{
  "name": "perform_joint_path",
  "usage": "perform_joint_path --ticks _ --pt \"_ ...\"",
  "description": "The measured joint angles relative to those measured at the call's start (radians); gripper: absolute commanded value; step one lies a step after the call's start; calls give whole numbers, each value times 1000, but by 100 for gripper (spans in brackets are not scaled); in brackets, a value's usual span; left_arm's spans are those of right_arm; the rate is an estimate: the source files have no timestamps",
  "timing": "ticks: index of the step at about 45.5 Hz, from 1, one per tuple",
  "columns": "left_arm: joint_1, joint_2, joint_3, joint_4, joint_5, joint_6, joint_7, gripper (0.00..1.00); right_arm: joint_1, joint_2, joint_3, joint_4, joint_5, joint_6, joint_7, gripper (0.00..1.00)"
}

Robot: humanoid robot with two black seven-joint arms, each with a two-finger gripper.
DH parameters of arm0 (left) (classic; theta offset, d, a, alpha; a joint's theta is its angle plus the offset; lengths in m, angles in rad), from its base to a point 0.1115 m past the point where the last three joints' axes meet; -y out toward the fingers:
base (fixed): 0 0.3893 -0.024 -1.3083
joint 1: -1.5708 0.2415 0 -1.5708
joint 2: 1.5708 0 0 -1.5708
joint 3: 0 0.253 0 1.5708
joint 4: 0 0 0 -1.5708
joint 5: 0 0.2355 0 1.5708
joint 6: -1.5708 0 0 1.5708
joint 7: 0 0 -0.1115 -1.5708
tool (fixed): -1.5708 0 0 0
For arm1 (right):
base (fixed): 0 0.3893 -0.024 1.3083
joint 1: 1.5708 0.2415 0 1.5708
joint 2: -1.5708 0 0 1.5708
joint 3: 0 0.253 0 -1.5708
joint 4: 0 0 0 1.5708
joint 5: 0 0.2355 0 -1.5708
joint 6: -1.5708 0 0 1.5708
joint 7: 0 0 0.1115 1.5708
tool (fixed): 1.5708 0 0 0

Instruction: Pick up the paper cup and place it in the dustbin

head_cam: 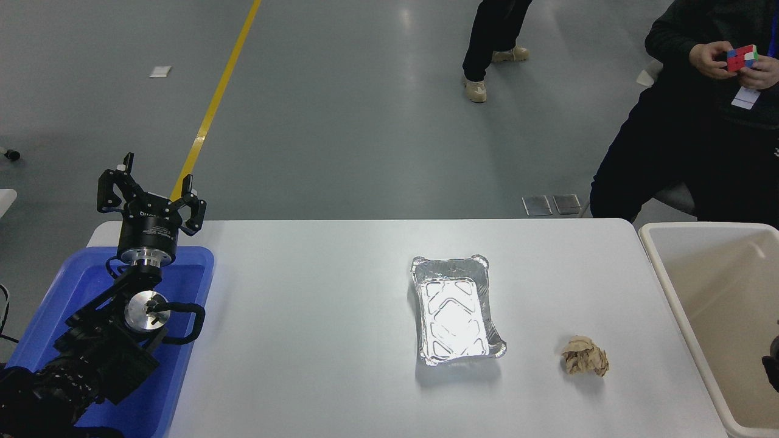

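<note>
The paper cup is out of view. The dustbin [667, 286], a large cream-beige bin, stands off the table's right end, and its inside looks bare where it shows. Only a dark sliver of my right gripper [773, 365] pokes in at the right edge, over the dustbin. What it holds, if anything, is cut off by the frame. My left gripper [153, 182] is parked open, pointing up above the blue bin at the lower left.
A foil tray [455, 267] lies mid-table and a crumpled brown paper ball [584, 356] sits right of it. A blue bin [201, 261] is under the left arm. A seated person [700, 146] turns a colour cube at the top right. Another person walks behind.
</note>
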Motion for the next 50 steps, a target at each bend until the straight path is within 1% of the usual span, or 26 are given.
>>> perform_joint_path --ticks 9,16,23,34,41,50 --pt "0 0 0 0 0 0 0 99 87 -50 -125 62 -38 4 0 100" --pt "0 0 0 0 0 0 0 99 186 -151 -260 211 -84 5 0 100" --pt "0 0 0 0 0 0 0 99 312 -278 -389 427 -198 7 -1 100" --pt "0 1 0 0 1 0 0 99 565 -457 -649 792 -443 36 -8 100" --pt "0 1 0 0 1 -1 0 99 787 -516 -878 989 -531 96 -9 100" --pt "-1 2 1 0 2 -2 0 99 1113 -538 -1173 1194 -579 196 -9 100"
